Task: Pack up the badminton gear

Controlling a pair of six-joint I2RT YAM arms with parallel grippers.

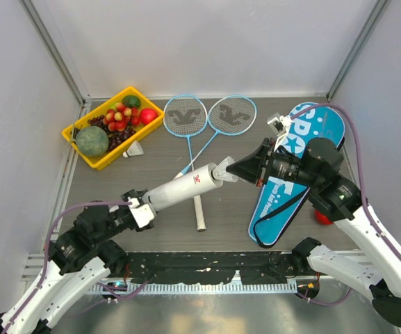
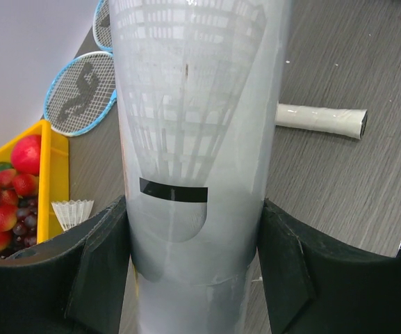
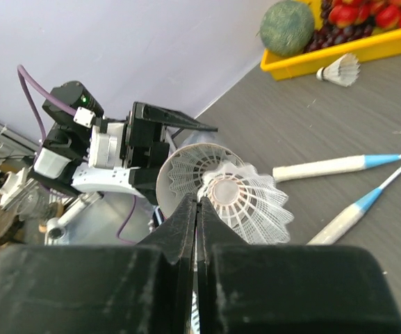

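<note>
Gripping the white tube (image 1: 183, 188) at its lower end, the left gripper (image 1: 143, 204) holds it slanted above the table. The right gripper (image 1: 236, 169), fingers pressed together, seems to pinch a shuttlecock (image 1: 223, 170) right at the tube's open mouth. A second shuttlecock (image 1: 136, 149) lies just beside the yellow tray (image 1: 71, 136).

Diffuse overhead light is illuminating the scene evenly; the table (image 1: 117, 182) is carrying only soft, short shadows. In the left wrist view the white tube (image 2: 193, 139) is glowing translucent and slightly blurred. In the right wrist view the right gripper (image 3: 198, 205) is appearing out of focus, while the shuttlecock (image 3: 250, 203) is rendering sharp.
</note>
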